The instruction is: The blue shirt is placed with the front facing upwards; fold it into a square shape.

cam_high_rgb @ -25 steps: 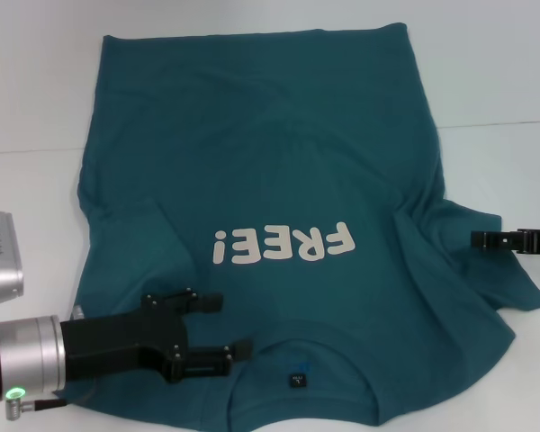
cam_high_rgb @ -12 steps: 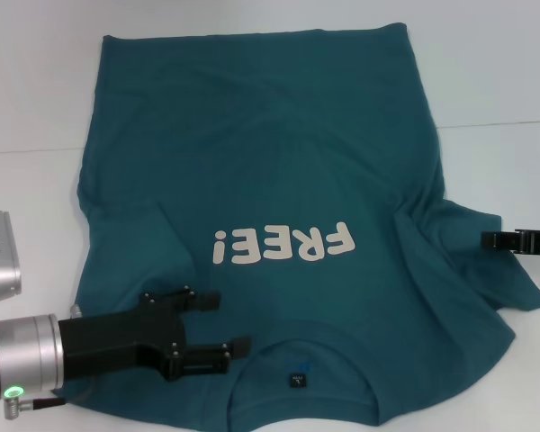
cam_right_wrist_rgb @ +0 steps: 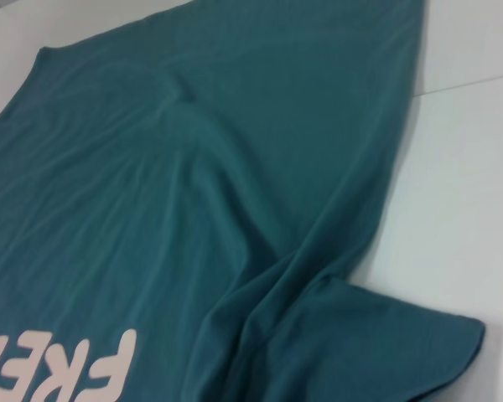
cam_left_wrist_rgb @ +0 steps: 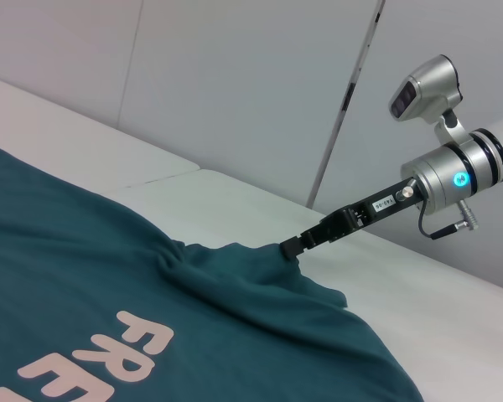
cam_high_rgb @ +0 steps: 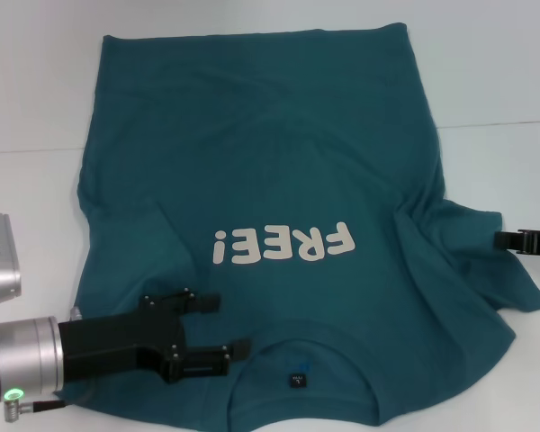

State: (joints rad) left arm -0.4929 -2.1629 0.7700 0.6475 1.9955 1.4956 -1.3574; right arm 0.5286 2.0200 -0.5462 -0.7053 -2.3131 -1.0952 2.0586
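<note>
The blue shirt (cam_high_rgb: 279, 162) lies spread front up on the white table, its white "FREE!" lettering (cam_high_rgb: 283, 245) upside down to me and the collar label (cam_high_rgb: 296, 379) at the near edge. My left gripper (cam_high_rgb: 232, 324) is open over the shirt's near left shoulder, beside the collar, with nothing between its fingers. My right gripper (cam_high_rgb: 499, 240) sits at the outer edge of the right sleeve. In the left wrist view the right gripper (cam_left_wrist_rgb: 292, 247) touches the raised sleeve tip of the shirt (cam_left_wrist_rgb: 109, 276). The right wrist view shows the wrinkled shirt (cam_right_wrist_rgb: 193, 167) with part of its lettering, and the white table beside it.
The white table (cam_high_rgb: 495, 81) has a seam line (cam_high_rgb: 504, 124) running across it past the shirt's right side. A silver part of my left arm (cam_high_rgb: 0, 261) stands at the left edge. Grey wall panels (cam_left_wrist_rgb: 235, 75) rise behind the table.
My right gripper has nearly closed at the sleeve's outer edge; the sleeve has hardly moved. The left gripper stays nearly still and open.
</note>
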